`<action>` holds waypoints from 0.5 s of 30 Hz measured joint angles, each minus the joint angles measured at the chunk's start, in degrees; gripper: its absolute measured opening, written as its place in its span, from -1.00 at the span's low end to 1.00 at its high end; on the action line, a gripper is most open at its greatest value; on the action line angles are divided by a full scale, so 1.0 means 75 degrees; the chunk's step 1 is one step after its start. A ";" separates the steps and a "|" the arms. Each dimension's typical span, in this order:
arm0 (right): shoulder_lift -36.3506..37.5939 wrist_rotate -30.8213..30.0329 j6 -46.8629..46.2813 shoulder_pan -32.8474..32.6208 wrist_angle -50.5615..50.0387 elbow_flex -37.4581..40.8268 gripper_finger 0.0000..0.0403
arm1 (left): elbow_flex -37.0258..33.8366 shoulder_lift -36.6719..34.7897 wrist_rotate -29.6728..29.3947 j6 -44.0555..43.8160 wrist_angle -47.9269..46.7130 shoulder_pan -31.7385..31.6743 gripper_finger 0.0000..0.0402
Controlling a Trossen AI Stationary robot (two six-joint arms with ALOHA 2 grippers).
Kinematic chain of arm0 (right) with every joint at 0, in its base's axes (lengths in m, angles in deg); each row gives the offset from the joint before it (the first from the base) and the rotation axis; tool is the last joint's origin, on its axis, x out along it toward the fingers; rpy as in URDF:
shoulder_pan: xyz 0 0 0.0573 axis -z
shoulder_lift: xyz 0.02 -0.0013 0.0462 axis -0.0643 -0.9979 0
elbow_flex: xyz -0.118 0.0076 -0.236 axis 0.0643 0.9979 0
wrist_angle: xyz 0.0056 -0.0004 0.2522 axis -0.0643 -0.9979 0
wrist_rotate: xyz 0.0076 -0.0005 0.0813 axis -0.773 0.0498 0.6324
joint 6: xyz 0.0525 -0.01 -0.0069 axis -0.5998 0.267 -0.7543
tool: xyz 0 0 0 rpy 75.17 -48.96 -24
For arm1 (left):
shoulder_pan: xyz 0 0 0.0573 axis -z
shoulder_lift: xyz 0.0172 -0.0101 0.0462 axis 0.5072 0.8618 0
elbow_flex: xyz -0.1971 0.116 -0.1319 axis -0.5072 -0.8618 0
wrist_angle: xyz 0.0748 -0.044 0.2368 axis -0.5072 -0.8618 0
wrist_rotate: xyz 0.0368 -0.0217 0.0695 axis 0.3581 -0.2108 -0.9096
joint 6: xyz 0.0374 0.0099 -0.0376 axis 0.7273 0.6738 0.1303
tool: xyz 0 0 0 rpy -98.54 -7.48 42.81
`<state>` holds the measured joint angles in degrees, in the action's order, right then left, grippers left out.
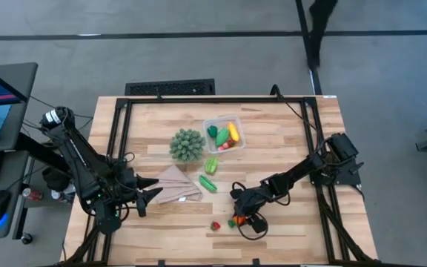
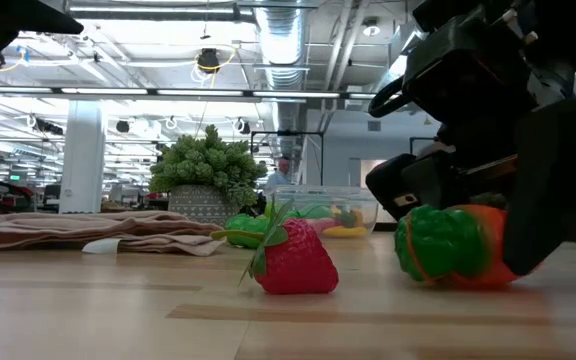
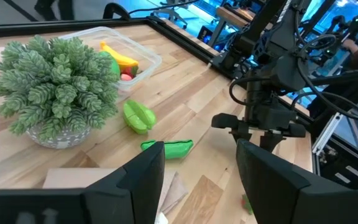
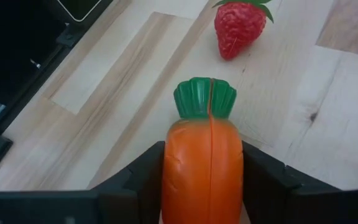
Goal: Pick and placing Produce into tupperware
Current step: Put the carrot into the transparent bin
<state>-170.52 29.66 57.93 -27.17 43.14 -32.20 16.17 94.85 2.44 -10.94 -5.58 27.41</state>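
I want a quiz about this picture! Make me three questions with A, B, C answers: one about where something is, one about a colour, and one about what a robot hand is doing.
1. Where is the strawberry?
A. In the tupperware
B. On the table beside the carrot
C. On the cloth

2. What colour is the carrot's leafy top?
A. Green
B. Yellow
C. Blue

3. What is the right gripper doing?
A. Hanging high above the table
B. Holding the banana
C. Closing on the carrot

Answers:
1. B: the low view shows the strawberry on the table next to the carrot, far from the tupperware.
2. A: the right wrist view shows a green top on the orange carrot.
3. C: the right wrist view shows the carrot between the fingers, touching both sides.
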 joint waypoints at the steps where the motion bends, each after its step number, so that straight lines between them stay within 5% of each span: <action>1: 0.0000 0.0000 -0.0002 0.0000 0.0001 0.0000 -0.18 | 0.0000 0.0000 0.0000 0.0001 0.0000 0.0000 -0.06; 15: 0.0000 0.0000 -0.0824 0.0072 0.0442 0.0023 -0.15 | 0.0000 0.0000 -0.0006 -0.0085 -0.0128 0.0000 -0.06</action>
<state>-170.52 29.66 51.75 -26.63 46.45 -32.03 16.17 94.85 2.39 -11.57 -6.54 27.41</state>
